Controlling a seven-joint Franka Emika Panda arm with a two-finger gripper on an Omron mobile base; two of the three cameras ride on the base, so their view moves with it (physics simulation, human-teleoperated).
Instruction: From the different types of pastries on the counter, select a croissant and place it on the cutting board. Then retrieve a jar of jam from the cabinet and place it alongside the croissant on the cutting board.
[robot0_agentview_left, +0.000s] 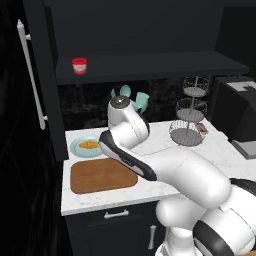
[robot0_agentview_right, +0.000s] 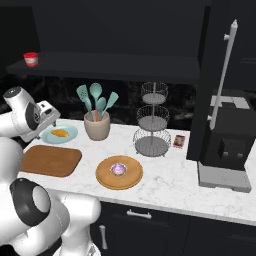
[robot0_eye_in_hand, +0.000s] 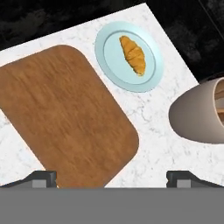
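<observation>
The two small dark finger tips of the pincer (robot0_eye_in_hand: 111, 178) rise at the bottom corners of the hand view, set far apart with nothing between them, so it stands wide open. Only their tops show above the lower edge.

Directly past the tips lies the brown wooden rectangular cutting board with rounded corners (robot0_eye_in_hand: 61, 118), flat on the white marble-look counter (robot0_eye_in_hand: 157, 144). Its long axis runs on a slant in the hand view, from upper left toward the lower right, and one rounded corner sits between the two tips. Nothing lies on it. Its left part is cut off by the edge of the picture.

Beyond the board, ahead of the pincer and a little toward its right tip, sits a round light blue plate (robot0_eye_in_hand: 109, 54), just beside the board's far edge but apart from it. On the plate rests the small golden-orange crescent croissant (robot0_eye_in_hand: 133, 54). Its long axis runs from the upper left to the lower right in the hand view, nearly in line with the board's long side. It is well apart from both tips.

To the right of the pincer a tan utensil crock (robot0_eye_in_hand: 197, 113) leans into the picture, cut off at the edge; in the right base view it holds teal spatulas (robot0_agentview_right: 95, 100).

High above the pincer, on the shelf of the dark wall cabinet (robot0_agentview_left: 150, 65), stands the small red jar of jam (robot0_agentview_left: 79, 65). Its label is too small to read.

In the left base view the robot's arm hides the pincer itself.
</observation>
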